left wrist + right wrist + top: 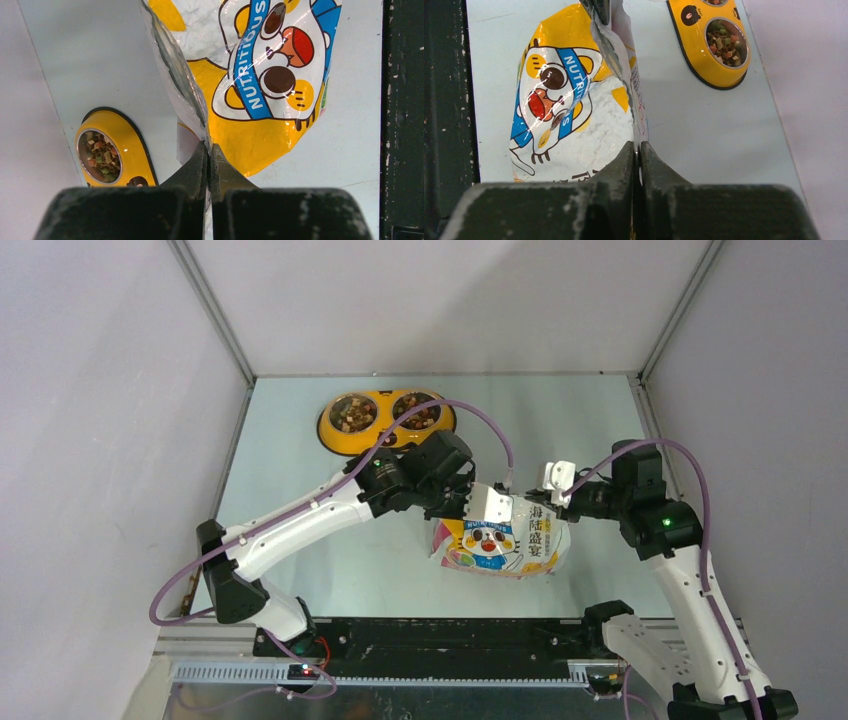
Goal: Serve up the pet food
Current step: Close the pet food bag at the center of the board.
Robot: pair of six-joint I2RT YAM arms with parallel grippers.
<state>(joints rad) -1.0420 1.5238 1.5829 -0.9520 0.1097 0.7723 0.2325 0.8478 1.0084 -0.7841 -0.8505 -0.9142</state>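
Observation:
The glossy yellow-white cat-print bag (500, 540) sits near the table's front middle, held between both arms. My left gripper (470, 502) is shut on the left end of its top edge, and the fold runs into the jaws in the left wrist view (208, 147). My right gripper (555, 502) is shut on the right end of that edge (637, 146). The bag (260, 75) (574, 115) hangs below the pinched seam. Pet food (353, 413) lies in both bowls of the yellow feeder (385, 440). That kibble (100, 156) (725, 41) is brown, reddish and green.
The yellow feeder (694, 47) (131, 145) stands at the back of the table, behind the left arm. A black rail (430, 635) runs along the near edge. Grey enclosure walls (120, 440) close in both sides.

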